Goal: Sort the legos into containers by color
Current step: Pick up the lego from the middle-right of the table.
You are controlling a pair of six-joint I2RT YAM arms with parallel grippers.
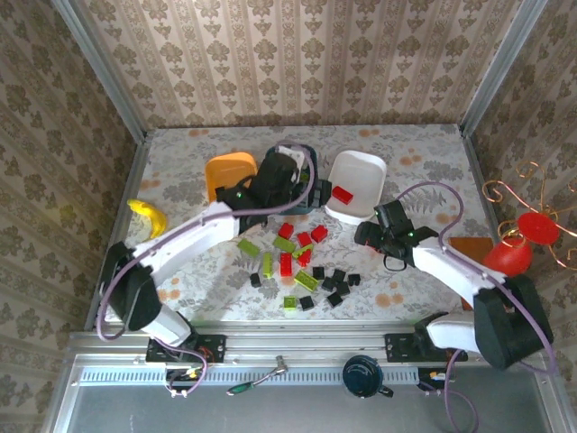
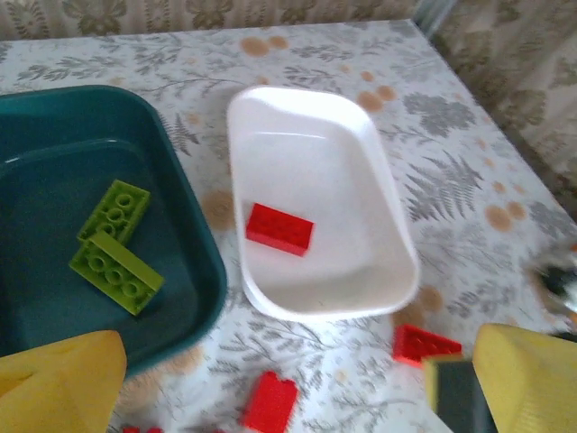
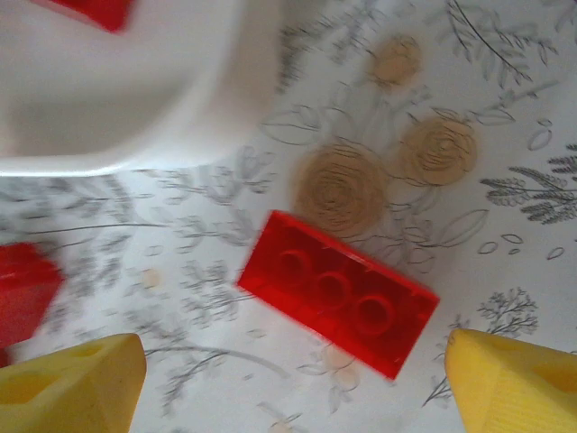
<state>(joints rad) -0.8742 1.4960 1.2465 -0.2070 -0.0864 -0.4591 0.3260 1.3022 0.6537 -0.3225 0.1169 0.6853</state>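
From above, the left gripper (image 1: 287,176) is hanging over the teal tub (image 1: 309,155), covering most of it. The orange tub (image 1: 230,170) is sitting just beside the teal tub on the left, and the white tub (image 1: 359,180) on the right, holding a red brick (image 1: 342,193). The right gripper (image 1: 368,234) is hovering near the white tub's near edge. The loose bricks (image 1: 297,266), red, green and black, are lying scattered in the middle of the table (image 1: 424,144), leaving bare cloth along the far edge and both sides. A banana (image 1: 150,216) is lying by the left edge.

From the left wrist, the left gripper (image 2: 293,383) is standing spread wide, its fingers (image 2: 63,379) gripping nothing. Two green bricks (image 2: 115,244) are lying in the teal tub (image 2: 194,271), touching each other. The white tub (image 2: 397,234) is sitting just beside it with a narrow strip of cloth between their rims, one red brick (image 2: 280,228) resting inside. Two more red bricks (image 2: 425,344) are lying on the cloth by its near rim.

From the right wrist, the right gripper (image 3: 293,383) is also standing spread, its fingers (image 3: 518,379) wide apart. A red brick (image 3: 338,293) is lying flat on the cloth ahead of them, touching neither, near the white tub's rim (image 3: 117,162). Another red brick (image 3: 22,289) is poking in at the left edge.
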